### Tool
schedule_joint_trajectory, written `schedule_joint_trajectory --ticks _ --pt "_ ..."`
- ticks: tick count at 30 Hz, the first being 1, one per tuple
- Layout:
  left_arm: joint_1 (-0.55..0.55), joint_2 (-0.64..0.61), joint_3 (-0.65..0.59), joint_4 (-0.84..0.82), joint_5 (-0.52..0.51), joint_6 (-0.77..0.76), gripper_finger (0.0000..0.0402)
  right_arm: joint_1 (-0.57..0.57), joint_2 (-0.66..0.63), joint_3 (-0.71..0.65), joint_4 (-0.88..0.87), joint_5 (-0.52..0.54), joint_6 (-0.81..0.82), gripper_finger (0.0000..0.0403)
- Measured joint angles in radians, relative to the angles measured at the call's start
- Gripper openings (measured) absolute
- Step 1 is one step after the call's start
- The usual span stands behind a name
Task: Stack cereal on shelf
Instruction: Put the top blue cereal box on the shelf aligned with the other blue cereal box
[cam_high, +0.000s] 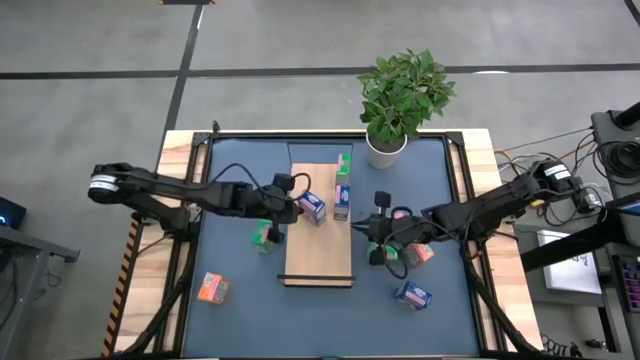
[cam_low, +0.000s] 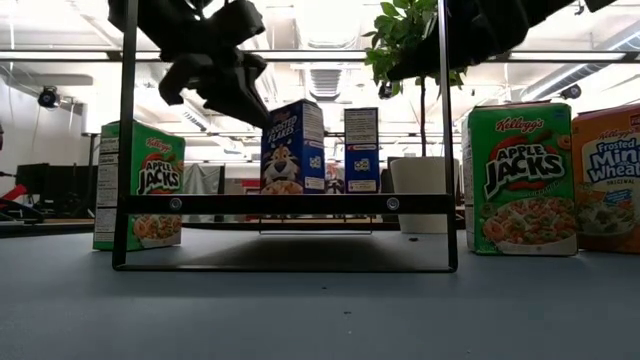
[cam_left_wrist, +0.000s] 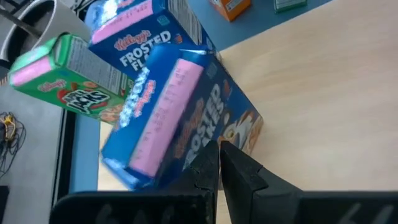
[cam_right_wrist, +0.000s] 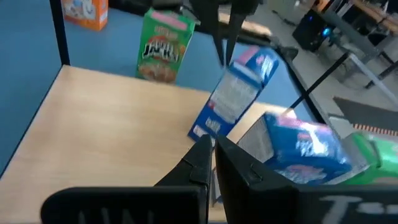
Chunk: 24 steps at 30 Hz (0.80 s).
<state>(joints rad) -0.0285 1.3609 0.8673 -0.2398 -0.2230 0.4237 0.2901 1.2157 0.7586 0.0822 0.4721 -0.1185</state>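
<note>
Both jaws closed and empty; left gripper (cam_high: 296, 208) above the smooth wooden shelf's (cam_high: 318, 262) edge, right gripper (cam_high: 374, 238) beside its bare near half.

Both arms are built of dark, nearly black links, each with a white-and-silver cylindrical joint near its outer base and thin black cables looping loosely along the forearm. The left gripper (cam_left_wrist: 219, 163) and the right gripper (cam_right_wrist: 213, 155) each end in two matte black, wedge-shaped fingers that taper from a broad black crossbar.
</note>
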Motion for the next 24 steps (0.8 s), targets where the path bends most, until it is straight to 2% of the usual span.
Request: schedule_joint_trajectory --ticks 5,13,24 --pt "0.001 0.053 0.0 0.039 -0.007 -0.019 0.0 0.0 -0.033 -0.001 0.007 -0.003 -0.021 0.0012" --pt "0.013 0.106 0.0 0.051 -0.153 -0.01 0.0 0.0 -0.038 -0.004 0.005 -0.028 -0.014 0.0012" --pt "0.026 0.127 0.0 0.06 -0.143 -0.04 0.0 0.0 -0.038 -0.004 0.005 -0.028 -0.013 0.0012"
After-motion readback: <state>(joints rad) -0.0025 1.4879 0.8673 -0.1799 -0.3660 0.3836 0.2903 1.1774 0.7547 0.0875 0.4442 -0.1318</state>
